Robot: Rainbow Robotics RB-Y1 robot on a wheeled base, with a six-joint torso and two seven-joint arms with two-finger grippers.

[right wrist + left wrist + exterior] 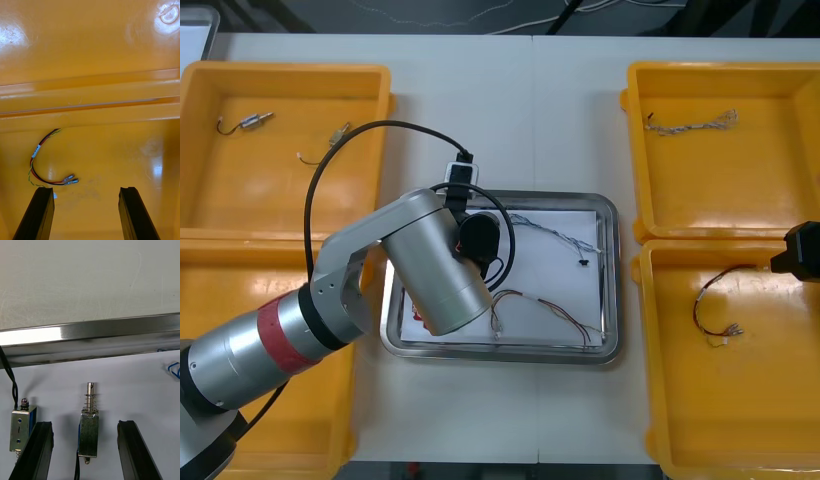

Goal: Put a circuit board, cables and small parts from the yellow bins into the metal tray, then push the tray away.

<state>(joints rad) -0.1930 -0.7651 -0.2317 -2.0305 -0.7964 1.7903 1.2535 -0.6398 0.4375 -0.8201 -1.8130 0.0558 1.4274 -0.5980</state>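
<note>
Left gripper [85, 423] sits low over the tray [610, 300], toward its 10 o'clock corner, fingers apart. A part [89, 435] lies on the white floor between them with a gap on each side, so nothing is gripped. A second part [22, 427] sits just beside the outer face of one finger, a thin black lead running off it.

Right gripper [86, 189] hangs open over the bin [760, 400] at the surface's 4 o'clock. The cable [36, 150] there lies curled off toward one finger, not centred between the two.

Risks, as I judge them:
- Left gripper lifts crooked: a finger clips the second part or hooks its lead and drags it toward the rim.
- Any closing now takes the part out of the tray.
- Right gripper drops straight down: one finger lands on the cable's loop and pins it, and the grip shuts on air.
- The cable is thin and flat on a slick bin floor: the fingers may skate over it.
</note>
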